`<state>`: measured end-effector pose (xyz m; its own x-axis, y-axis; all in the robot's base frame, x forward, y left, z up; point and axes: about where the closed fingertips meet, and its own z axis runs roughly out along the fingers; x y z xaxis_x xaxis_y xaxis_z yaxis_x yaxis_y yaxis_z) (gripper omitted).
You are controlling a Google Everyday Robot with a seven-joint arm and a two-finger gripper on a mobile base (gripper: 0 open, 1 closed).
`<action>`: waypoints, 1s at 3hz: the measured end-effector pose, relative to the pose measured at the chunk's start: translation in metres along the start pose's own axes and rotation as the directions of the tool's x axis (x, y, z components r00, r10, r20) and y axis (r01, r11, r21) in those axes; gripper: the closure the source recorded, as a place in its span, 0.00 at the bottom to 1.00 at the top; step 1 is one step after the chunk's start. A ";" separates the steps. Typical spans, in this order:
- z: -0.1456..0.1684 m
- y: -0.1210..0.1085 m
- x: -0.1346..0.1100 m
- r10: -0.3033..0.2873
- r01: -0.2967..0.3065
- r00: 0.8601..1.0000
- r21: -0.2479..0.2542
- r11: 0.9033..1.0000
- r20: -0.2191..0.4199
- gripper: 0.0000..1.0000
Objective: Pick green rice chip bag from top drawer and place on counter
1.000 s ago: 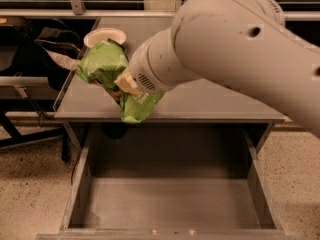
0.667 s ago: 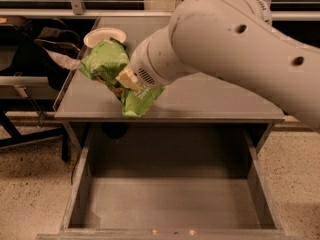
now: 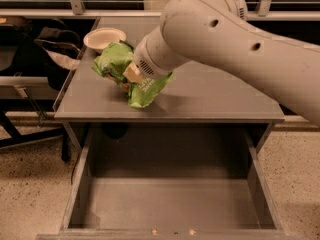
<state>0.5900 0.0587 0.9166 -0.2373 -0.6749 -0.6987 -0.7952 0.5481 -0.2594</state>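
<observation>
Arm first: bulky, white, coming in from the upper right and crossing most of the counter top, with small dark holes along the casing. Ends in a ribbed wrist over the left half of the surface.

Top drawer next: pulled fully out toward the camera, wide and shallow, grey metal. Shows a plain flat bottom and low side walls, with a few small pale specks at the front lip.

Counter: flat grey metal top right above the drawer opening, thin front edge, arm shadow across the middle.

Speckled beige floor on both sides of the drawer. Dark, unclear furniture at the left, too dim to name.

Green rice chip bag: out of the drawer, over the left part of the counter, crumpled lime-green foil. Lower lobe hangs down to the surface near the front edge; contact there cannot be confirmed.

White bowl: at the back left corner of the counter, just behind the bag, upright.

Gripper: buried in the bag, clamped on the foil, which bunches up on both sides of one tan fingertip.
</observation>
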 end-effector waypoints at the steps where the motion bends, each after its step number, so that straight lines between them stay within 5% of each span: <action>1: 0.002 -0.001 -0.001 -0.003 0.003 1.000 0.001 1.000 -0.004 0.83; 3: 0.002 -0.001 -0.001 -0.003 0.003 1.000 0.001 1.000 -0.004 0.29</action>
<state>0.5923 0.0598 0.9159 -0.2371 -0.6783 -0.6955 -0.7951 0.5469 -0.2623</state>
